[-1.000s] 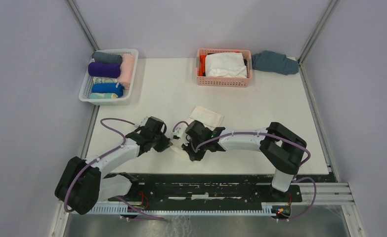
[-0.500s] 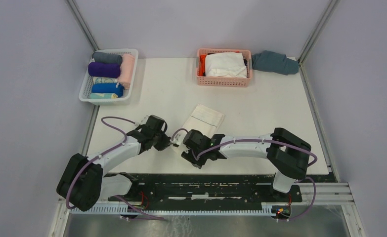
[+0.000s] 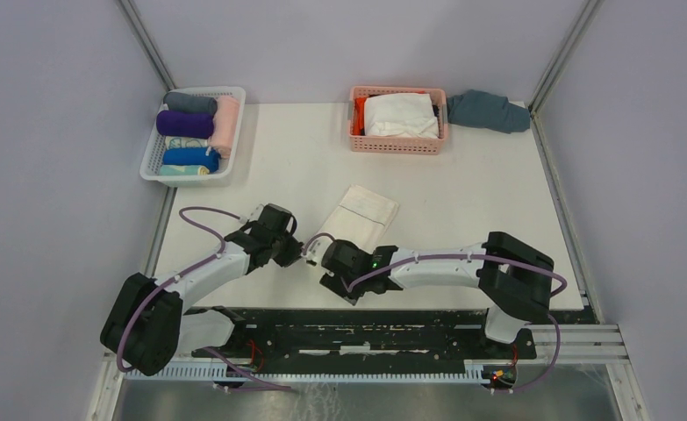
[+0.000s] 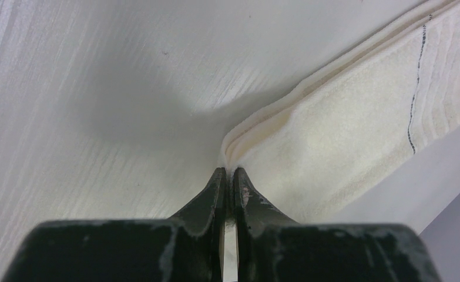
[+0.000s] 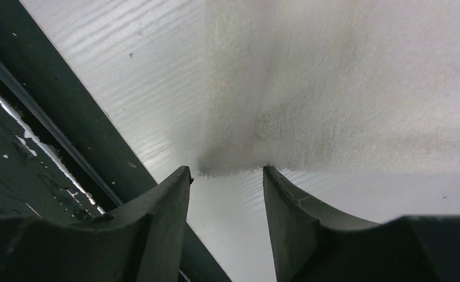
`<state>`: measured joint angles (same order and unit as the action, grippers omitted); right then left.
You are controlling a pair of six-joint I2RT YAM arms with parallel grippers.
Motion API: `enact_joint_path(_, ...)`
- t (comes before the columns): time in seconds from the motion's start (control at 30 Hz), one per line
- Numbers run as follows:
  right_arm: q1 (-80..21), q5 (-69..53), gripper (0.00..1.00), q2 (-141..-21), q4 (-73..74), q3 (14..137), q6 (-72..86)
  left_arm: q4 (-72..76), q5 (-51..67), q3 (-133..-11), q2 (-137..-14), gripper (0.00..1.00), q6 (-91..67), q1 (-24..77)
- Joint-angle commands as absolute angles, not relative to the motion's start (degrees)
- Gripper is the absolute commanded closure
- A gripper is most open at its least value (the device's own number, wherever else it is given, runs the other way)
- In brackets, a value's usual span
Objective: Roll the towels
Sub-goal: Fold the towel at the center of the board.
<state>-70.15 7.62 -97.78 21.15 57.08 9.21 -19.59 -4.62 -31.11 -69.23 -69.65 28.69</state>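
A cream-white towel [image 3: 358, 215] lies flat and folded on the white table, running from its middle toward the near edge. My left gripper [image 3: 302, 255] is shut on the towel's near-left corner [image 4: 234, 157], its layers pinched between the fingertips [image 4: 227, 171]. My right gripper [image 3: 324, 264] stands open just short of the towel's near edge [image 5: 309, 135]; nothing sits between its fingers [image 5: 226, 171]. A deep purple towel [image 3: 184, 124] lies rolled in the white basket at the far left.
The white basket [image 3: 153, 172] holds several rolled towels. A pink basket [image 3: 398, 146] with white and orange cloth stands at the back, a teal-grey cloth [image 3: 489, 110] beside it. The black base rail [image 3: 366, 320] borders the near table edge, close to the right gripper.
My right gripper has opened and let go of the towel, drawing back toward the near edge. The towel now lies stretched out flatter. The left gripper stays shut on its corner.
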Motion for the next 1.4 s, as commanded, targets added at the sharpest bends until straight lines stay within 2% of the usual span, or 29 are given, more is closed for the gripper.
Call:
enact_joint_path(0.0,-70.6,8.44,0.41,-93.23,15.43,57.97,9.5,-18.01,-6.58,-31.05,-67.44,0.97,-71.1,28.43)
enact_joint_path(0.4,-70.21,9.57,0.4,-102.0,5.63,61.63,9.32,-17.84,-6.5,-30.54,-67.11,0.97,-71.69,28.34)
enact_joint_path(0.57,-70.05,7.82,0.43,-106.82,8.82,63.84,9.28,-17.67,-6.65,-30.33,-67.15,0.97,-72.05,28.39)
enact_joint_path(0.67,-70.09,8.85,0.47,-104.77,11.6,63.01,10.64,-17.5,-6.61,-30.37,-67.13,0.97,-72.18,28.46)
enact_joint_path(1.0,-71.98,13.26,0.47,-98.83,18.6,60.9,13.54,-18.01,-6.7,-30.9,-67.15,0.97,-72.13,28.46)
enact_joint_path(1.37,-72.51,11.51,0.55,-101.8,17.23,58.57,14.3,-18.35,-7.18,-30.61,-67.97,0.97,-72.42,28.39)
